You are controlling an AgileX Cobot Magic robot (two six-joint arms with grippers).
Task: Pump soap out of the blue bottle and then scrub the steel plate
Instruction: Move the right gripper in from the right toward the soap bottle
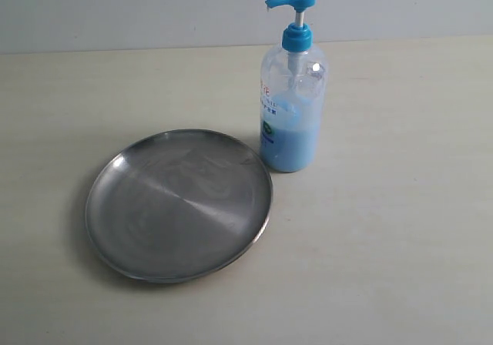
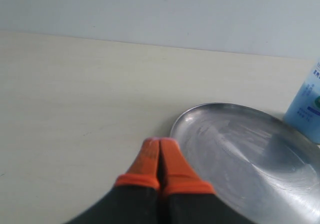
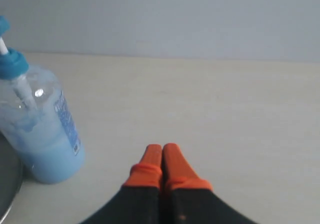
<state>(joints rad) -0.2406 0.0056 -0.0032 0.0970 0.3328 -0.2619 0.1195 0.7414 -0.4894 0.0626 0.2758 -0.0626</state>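
Setup: tall clear plastic bottle with bright blue pump head (image 1: 291,114) stands upright on the pale wooden table (image 1: 385,245), just beside the far right rim of the large round shallow steel plate (image 1: 177,206). The pale light-blue creamy soap (image 1: 286,143) fills under half of the bottle. The pump head is raised on its white stem, spout pointing toward the plate side. I cannot tell whether the spout overhangs the rim.

Left gripper (image 2: 159,145): orange fingertips pressed together, nothing between them, well above the table and short of the plate. Right gripper (image 3: 162,150): likewise closed and empty, on the bottle's far side from the plate, apart from it.

Handling, judged:
- The bottle is likely light, tall on a small base, with smooth and slightly yielding walls, so an off-centre push may tip it.
- Press straight down on the flat top of the pump head; steady the barrel at mid-height if needed.
- The plate is stiff, thin and slick, and will probably slide under scrubbing. The low rim is the only hold.
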